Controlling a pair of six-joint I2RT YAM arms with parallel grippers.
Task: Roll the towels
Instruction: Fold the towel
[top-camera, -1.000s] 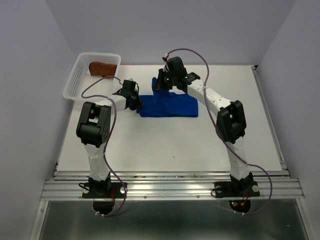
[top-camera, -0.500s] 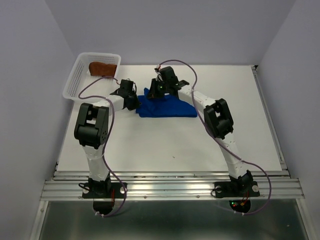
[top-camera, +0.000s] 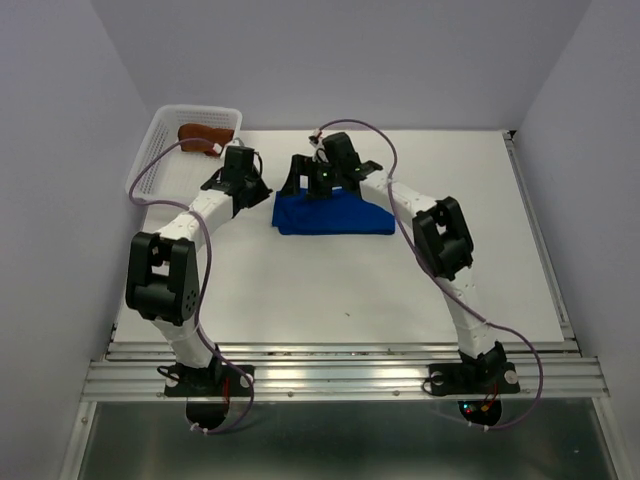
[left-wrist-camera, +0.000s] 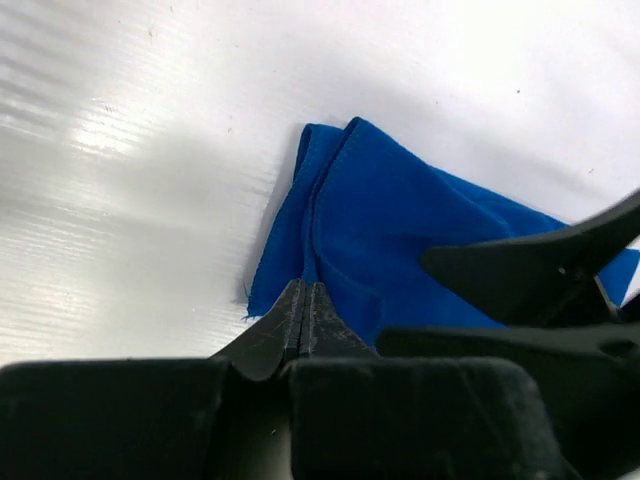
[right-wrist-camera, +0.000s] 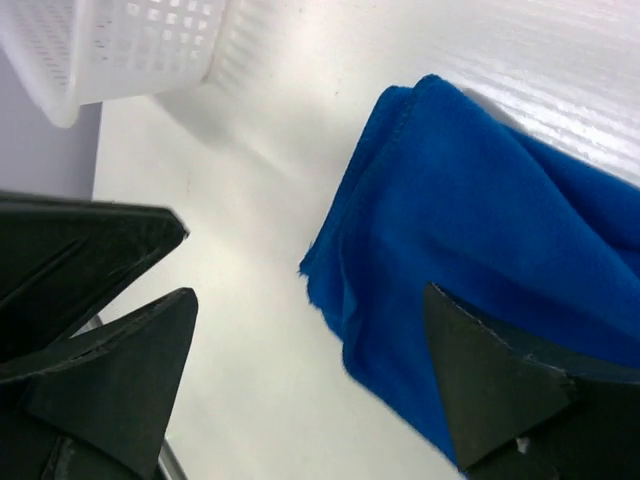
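Left jaws pressed together, right jaws spread wide — blue towel (top-camera: 335, 215) lies lengthwise left-to-right.

White tubes and chunky black joints make up the left arm (top-camera: 195, 212) and right arm (top-camera: 397, 198), a purple cable (top-camera: 362, 123) looping along each; the right claw (right-wrist-camera: 310, 295) has matte black triangular fingers (right-wrist-camera: 490, 385)

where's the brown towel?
Top view: the rust-brown towel lies inside the white mesh basket at the far-left corner of the table, left of the blue towel.
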